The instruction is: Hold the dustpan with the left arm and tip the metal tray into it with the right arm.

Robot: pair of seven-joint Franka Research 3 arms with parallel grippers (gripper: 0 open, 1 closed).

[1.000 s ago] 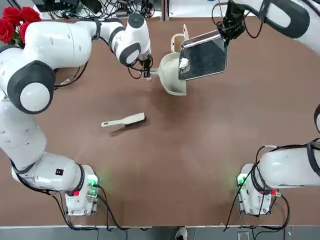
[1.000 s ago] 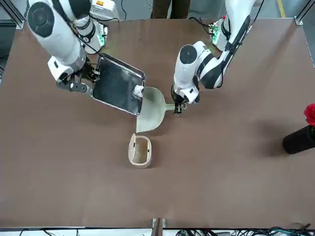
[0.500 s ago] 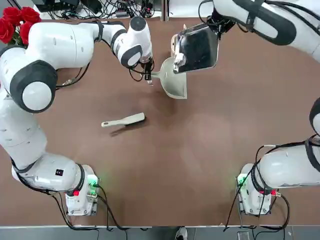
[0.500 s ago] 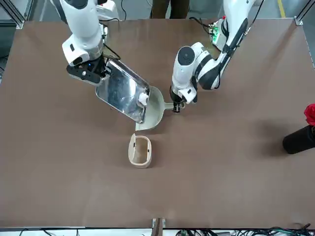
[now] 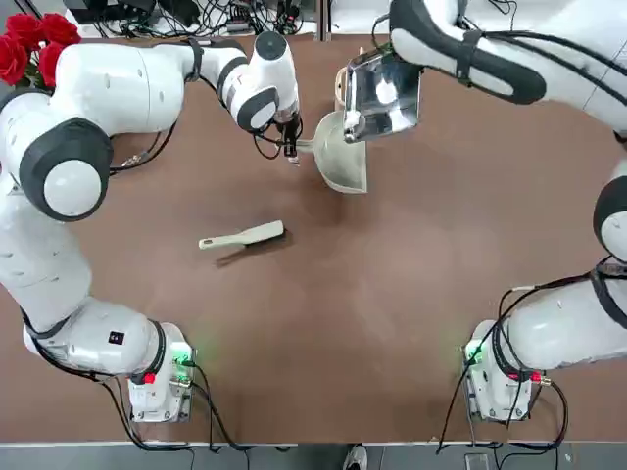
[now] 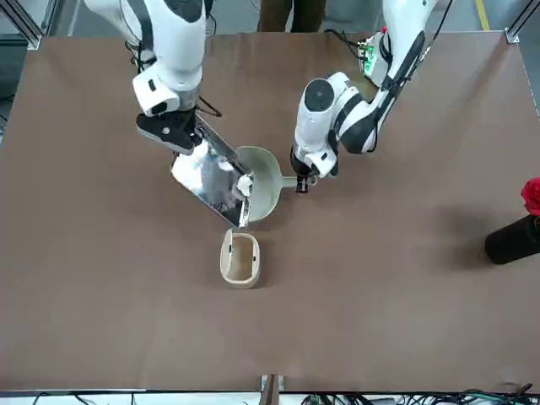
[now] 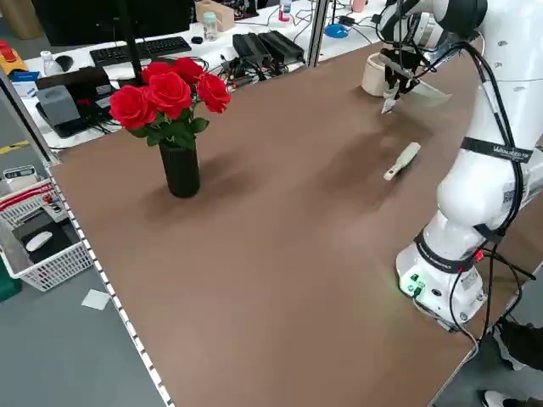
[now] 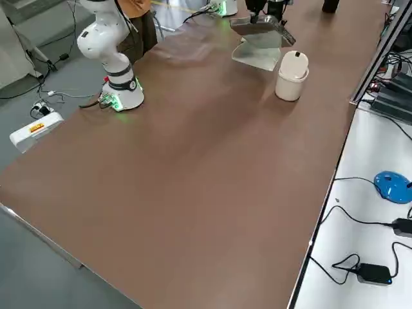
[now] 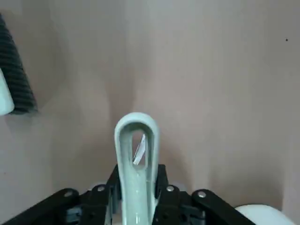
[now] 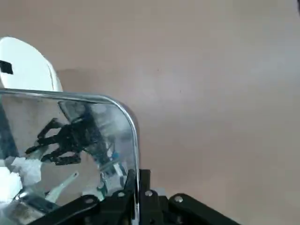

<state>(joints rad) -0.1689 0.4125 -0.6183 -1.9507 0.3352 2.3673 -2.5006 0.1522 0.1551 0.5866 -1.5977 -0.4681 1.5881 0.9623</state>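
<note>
So the right gripper [image 10: 137,192] has the metal tray [image 5: 382,95] pinched by its rim, and the tray hangs tilted just past its fingertips, white crumpled stuff [image 10: 16,176] at the low end. Beside that, the dustpan [image 5: 341,157] sits under the tray's edge, its handle clamped in the left gripper [image 9: 137,194]. Little cream bin [image 6: 240,260] is near the tray, and the hand brush [image 5: 242,236] lies farther out from both grippers.

Dustpan [image 5: 343,164] pale cream-green; metal tray [image 5: 380,95] shiny silver; table [image 5: 323,323] plain brown; roses [image 7: 170,93] red; vase [image 7: 180,170] black; brush [image 5: 243,237] cream, bristles [image 9: 16,70] black; arms white with black.
</note>
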